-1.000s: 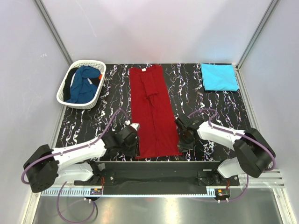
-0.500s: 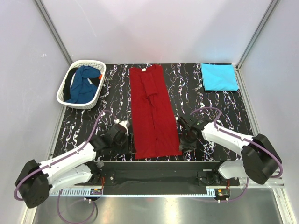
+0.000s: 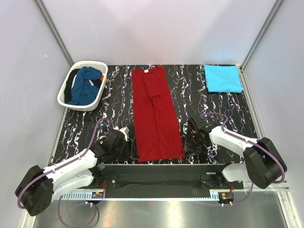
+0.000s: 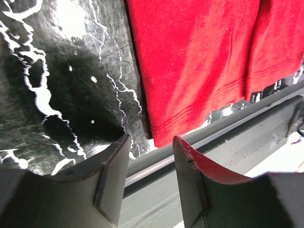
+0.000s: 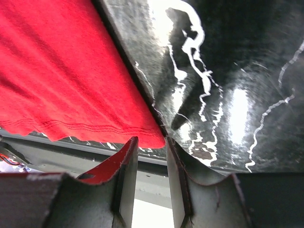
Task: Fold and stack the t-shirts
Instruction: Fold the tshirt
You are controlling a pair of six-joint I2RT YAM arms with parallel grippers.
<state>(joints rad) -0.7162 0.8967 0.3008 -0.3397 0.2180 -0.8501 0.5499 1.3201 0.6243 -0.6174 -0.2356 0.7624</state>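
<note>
Observe red t-shirt (image 3: 156,114) laid flat lengthwise on table (image 3: 199,95); note left gripper (image 4: 151,139) released, empty, beside its near-left corner, right gripper (image 5: 151,142) released, empty, at near-right corner

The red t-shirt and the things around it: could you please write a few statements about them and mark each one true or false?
1. The red t-shirt lies as a long strip in the middle of the table. True.
2. The turquoise t-shirt is inside the basket. False: it lies folded at the far right corner, and the basket holds the dark blue t-shirt.
3. The left hand grips the red hem. False: its fingers stand apart with nothing between them, by the near left corner.
4. The right hand is open at the shirt's near right corner. True.
</note>
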